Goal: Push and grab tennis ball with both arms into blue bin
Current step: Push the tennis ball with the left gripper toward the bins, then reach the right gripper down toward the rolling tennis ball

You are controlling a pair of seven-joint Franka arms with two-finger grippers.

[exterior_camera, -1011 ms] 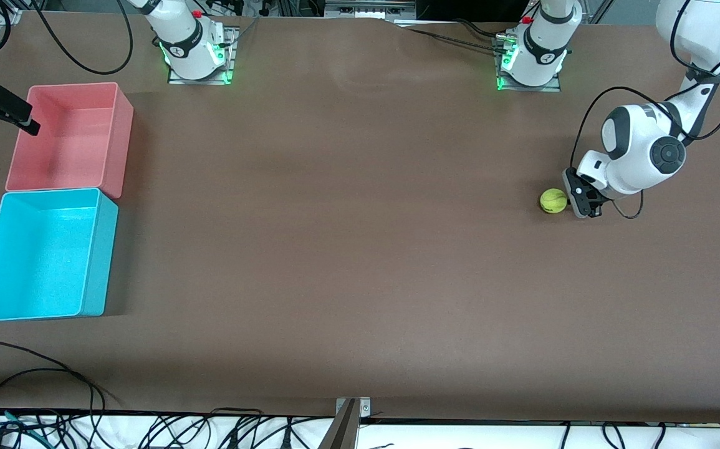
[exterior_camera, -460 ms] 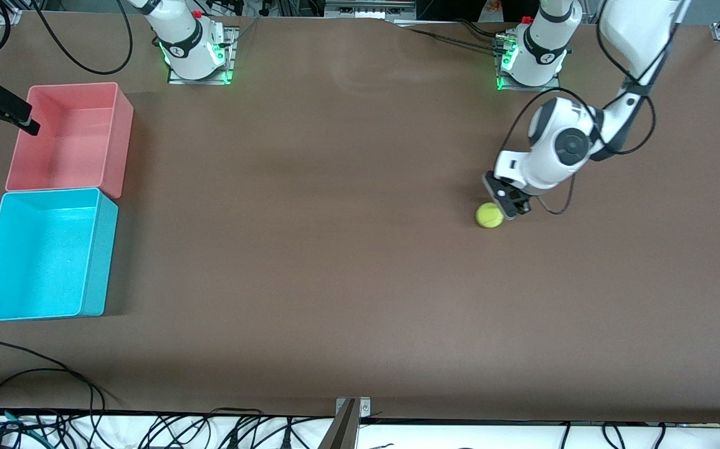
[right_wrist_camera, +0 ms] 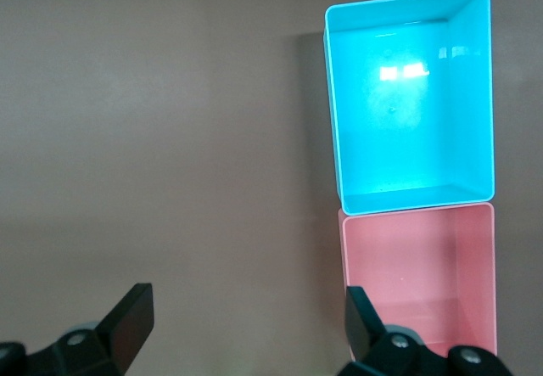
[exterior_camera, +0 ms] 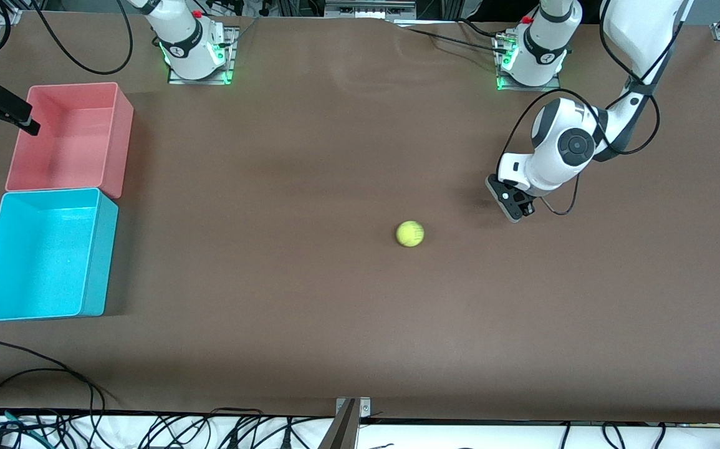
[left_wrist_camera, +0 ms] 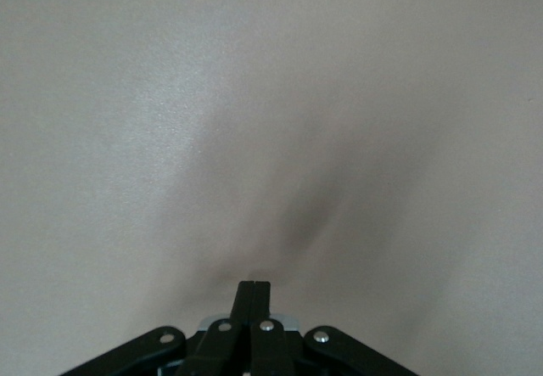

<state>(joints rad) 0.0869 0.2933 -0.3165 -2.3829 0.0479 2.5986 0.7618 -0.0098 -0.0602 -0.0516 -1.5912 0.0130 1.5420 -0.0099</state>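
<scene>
Down at the table toward the left arm's end, the left gripper [exterior_camera: 512, 202] has its fingers [left_wrist_camera: 253, 295] pressed together into one narrow blade, nothing between them. That suits pushing rather than grasping: shut fingers give a stiff edge to strike a ball with. In its wrist view only bare tabletop lies ahead of the tips.

Well apart from it, toward the middle of the table [exterior_camera: 335, 312] and a little nearer the front camera, sits the ball [exterior_camera: 409, 234], free of any contact. Its outline looks slightly smeared, so I judge it may be rolling, though that cannot be settled.

Over at the right arm's end, the right gripper [right_wrist_camera: 246, 325] hangs high above the table with its fingers spread wide and empty, looking down on both bins. That pose reads as waiting to receive the ball; in the front view it shows only as a dark tip at the pink bin's edge.

Under it, the blue bin [exterior_camera: 101, 262] stands empty, touching the pink bin [exterior_camera: 120, 149], with the blue one nearer the front camera. The ball is far from both.

No brand, label or legible writing shows on the ball, the bins or the grippers.
</scene>
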